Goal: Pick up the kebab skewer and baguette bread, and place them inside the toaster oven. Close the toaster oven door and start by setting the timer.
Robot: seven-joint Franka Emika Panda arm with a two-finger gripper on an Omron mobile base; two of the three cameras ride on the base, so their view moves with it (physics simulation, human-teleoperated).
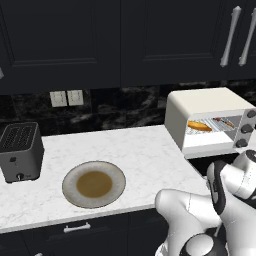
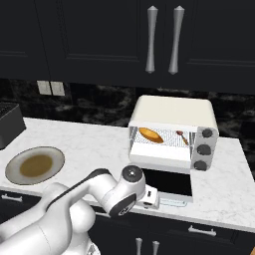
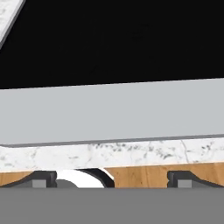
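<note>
At right of the frame, the toaster oven point(image 2: 172, 132) holds the baguette point(image 2: 151, 135) and skewer point(image 2: 182, 137); its door point(image 2: 167, 182) lies folded down on the surface point(image 2: 99, 144). Jaws wide, empty. The rigid, hinged door likely lifts best by its pale front bar point(image 3: 109, 116).

Glossy white rounded arm point(image 2: 74, 209), dark joint bands, small dark fingers point(image 3: 43, 178)

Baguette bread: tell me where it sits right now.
The baguette bread lies on the wire rack inside the open toaster oven, at the left end, with the kebab skewer to its right.
</note>
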